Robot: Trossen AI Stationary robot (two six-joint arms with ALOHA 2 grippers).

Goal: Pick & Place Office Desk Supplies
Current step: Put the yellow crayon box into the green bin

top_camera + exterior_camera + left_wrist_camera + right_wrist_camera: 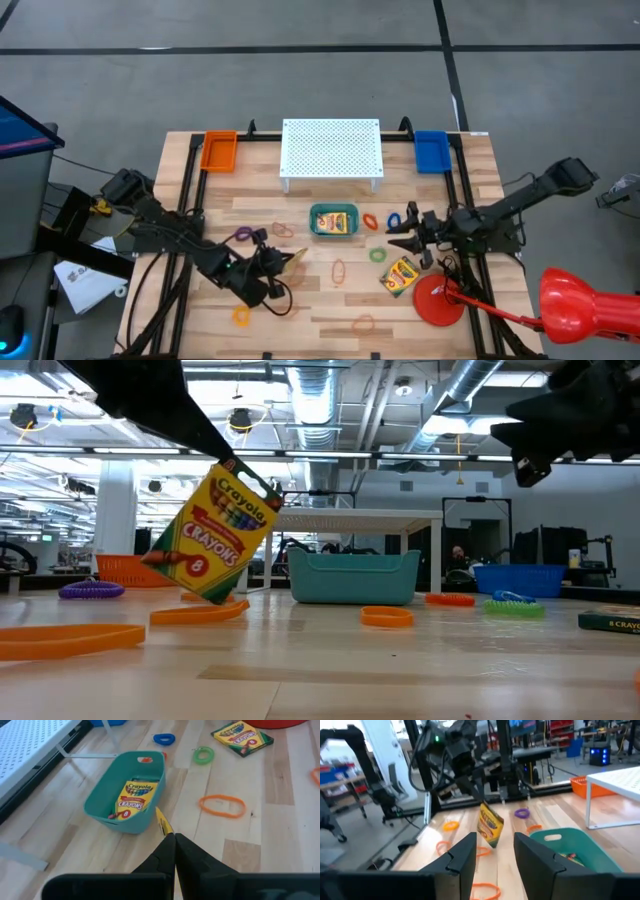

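Both pincers differ: left pincer [288,260] clamped on a crayon box [220,530], right pincer [403,236] parted, empty

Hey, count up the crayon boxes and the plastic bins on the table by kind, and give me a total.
Crayon boxes: 3, namely the held box in the left gripper, the binned box and the loose box lying on the table
Bins: 3, namely the orange bin, the blue bin and the teal bin
Total: 6
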